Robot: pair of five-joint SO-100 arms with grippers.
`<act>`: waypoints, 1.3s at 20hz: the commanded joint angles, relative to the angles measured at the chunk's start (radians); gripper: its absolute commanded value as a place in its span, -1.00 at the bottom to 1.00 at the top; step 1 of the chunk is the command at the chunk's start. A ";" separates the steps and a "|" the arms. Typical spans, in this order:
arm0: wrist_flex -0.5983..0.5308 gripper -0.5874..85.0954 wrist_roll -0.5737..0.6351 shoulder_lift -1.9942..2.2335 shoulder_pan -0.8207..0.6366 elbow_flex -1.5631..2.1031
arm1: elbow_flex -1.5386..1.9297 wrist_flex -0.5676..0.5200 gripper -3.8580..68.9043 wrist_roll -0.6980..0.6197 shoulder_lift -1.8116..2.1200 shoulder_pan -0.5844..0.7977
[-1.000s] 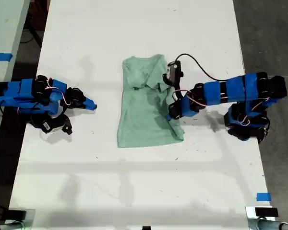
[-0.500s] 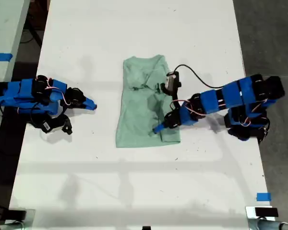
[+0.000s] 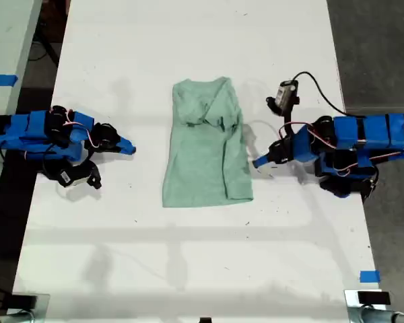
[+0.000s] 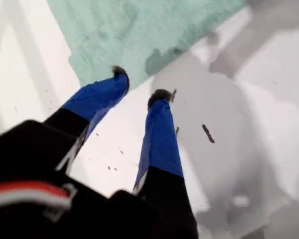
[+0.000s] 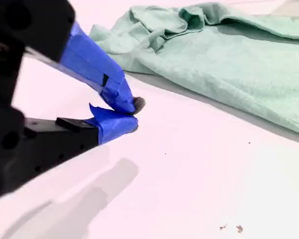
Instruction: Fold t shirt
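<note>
**T-shirt half-folded at the table's middle, both claws off the cloth**

The t shirt (image 3: pixel 205 145) lies flat on the white table (image 3: pixel 188 269), roughly at its centre in the exterior view. It is pale mint green and plain. Its side toward the exterior view's right is folded inward, so that a long doubled strip runs down that edge, and the cloth is bunched and rumpled near the collar end, toward the top of that view. The hem end lies fairly straight.

My first claw (image 4: pixel 139 85) sits just beside the shirt's folded edge, on the exterior view's right (image 3: pixel 258 162). Its blue-taped fingers (image 4: pixel 159 134) are spread a little apart with nothing between them, their dark tips hanging over bare table right at the corner of the cloth, not gripping it. A black cable (image 3: pixel 320 94) loops above this arm.

My second claw (image 5: pixel 132 114) rests on the exterior view's left (image 3: pixel 129 149), well apart from the shirt. Its two blue tips meet, closed on nothing, low over the table, pointing toward the rumpled sleeve area.

Strips of blue tape (image 3: pixel 369 276) mark the table's edge at the exterior view's lower right.
</note>
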 commanded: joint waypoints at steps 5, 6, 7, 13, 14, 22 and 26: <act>-0.009 -0.99 -0.017 0.005 -0.009 0.020 | 0.262 0.241 -0.84 -0.006 0.606 0.126; -0.009 -0.99 -0.018 0.003 -0.009 0.020 | 0.299 0.253 -0.84 0.012 0.690 0.109; -0.009 -0.99 -0.018 0.003 -0.011 0.020 | 0.316 0.270 -0.84 0.028 0.723 0.106; -0.011 -0.99 -0.020 0.002 -0.011 0.020 | 0.319 0.281 -0.84 0.043 0.727 0.109; -0.011 -0.99 -0.020 0.002 -0.011 0.020 | 0.319 0.282 -0.84 0.044 0.729 0.107; -0.011 -0.99 -0.020 0.002 -0.011 0.020 | 0.319 0.291 -0.84 0.057 0.730 0.097; -0.011 -0.99 -0.020 0.002 -0.012 0.020 | 0.318 0.293 -0.84 0.057 0.732 0.095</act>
